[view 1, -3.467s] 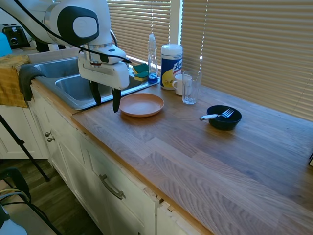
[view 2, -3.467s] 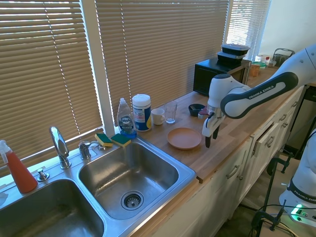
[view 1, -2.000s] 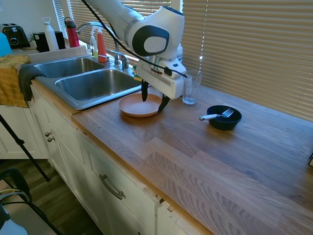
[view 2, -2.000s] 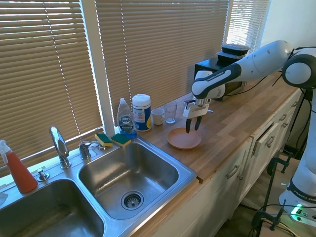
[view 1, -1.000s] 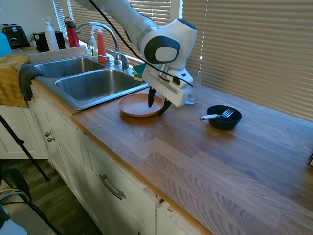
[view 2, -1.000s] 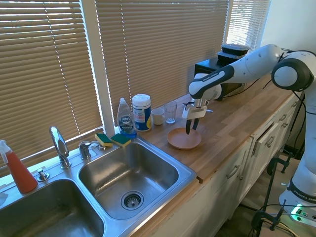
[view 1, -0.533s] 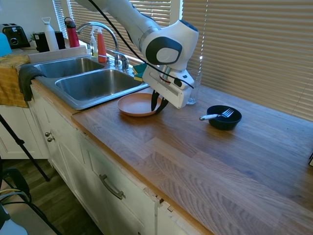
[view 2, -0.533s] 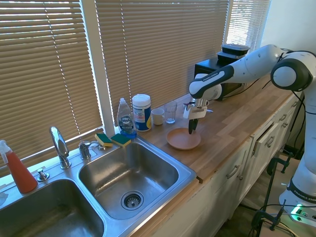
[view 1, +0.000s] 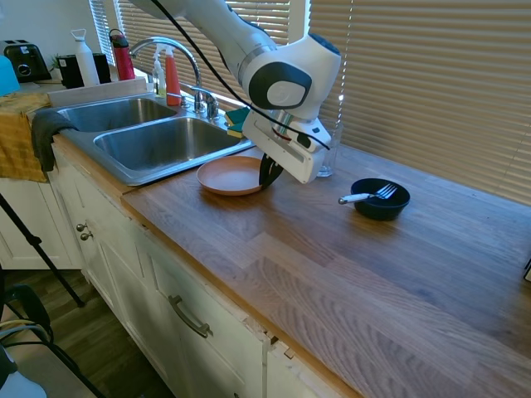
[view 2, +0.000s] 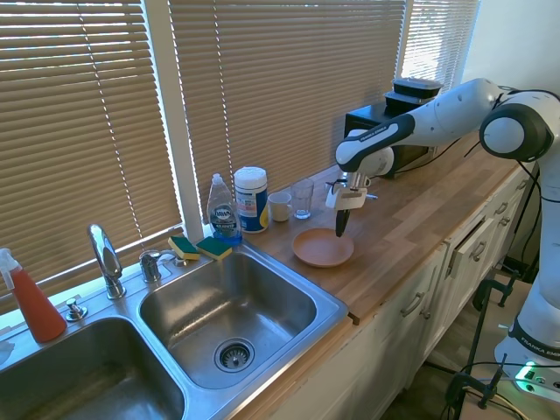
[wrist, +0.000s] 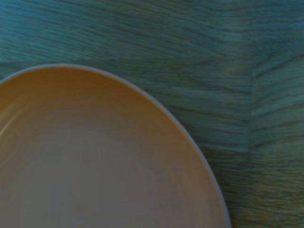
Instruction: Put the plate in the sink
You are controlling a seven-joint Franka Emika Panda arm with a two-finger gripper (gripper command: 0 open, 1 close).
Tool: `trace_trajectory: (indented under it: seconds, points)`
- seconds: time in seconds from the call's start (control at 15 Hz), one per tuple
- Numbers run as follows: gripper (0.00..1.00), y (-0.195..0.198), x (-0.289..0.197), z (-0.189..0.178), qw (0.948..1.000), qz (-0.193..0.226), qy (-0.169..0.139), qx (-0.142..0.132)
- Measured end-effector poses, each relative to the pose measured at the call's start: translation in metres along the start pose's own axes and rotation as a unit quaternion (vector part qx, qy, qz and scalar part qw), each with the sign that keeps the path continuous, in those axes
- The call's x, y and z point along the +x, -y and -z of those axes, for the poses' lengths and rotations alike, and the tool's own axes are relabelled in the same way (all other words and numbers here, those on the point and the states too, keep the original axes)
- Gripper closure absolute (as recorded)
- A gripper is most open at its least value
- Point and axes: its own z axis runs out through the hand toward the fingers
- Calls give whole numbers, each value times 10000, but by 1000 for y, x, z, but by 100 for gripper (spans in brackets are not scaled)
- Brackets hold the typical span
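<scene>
— Now, the surface and room?
— Wooden tabletop of plank-grain butcher block over white cabinets, slatted blinds behind. The sink, stainless steel with two basins and a curved chrome faucet, is set into one end. Along the window: dish-soap bottle, wipes canister, white mug, clear glass, two sponges. A black bowl holding a fork stands well apart.
— And the plate?
— Round, shallow, salmon-orange, matte, low raised rim. It lies on the tabletop just beside the sink's edge, outside the basins.
— The jaws?
— The gripper points down at the plate's far rim, jaws drawn narrow and pinching that rim.
</scene>
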Motion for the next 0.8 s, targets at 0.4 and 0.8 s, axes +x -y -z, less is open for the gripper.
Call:
trace_trajectory:
  seconds: [0.4, 0.8]
  points:
    - [100, 15, -22, 51, 9995, 232, -88, 211]
    - [100, 110, -115, 65, 9975, 625, -330, -32]
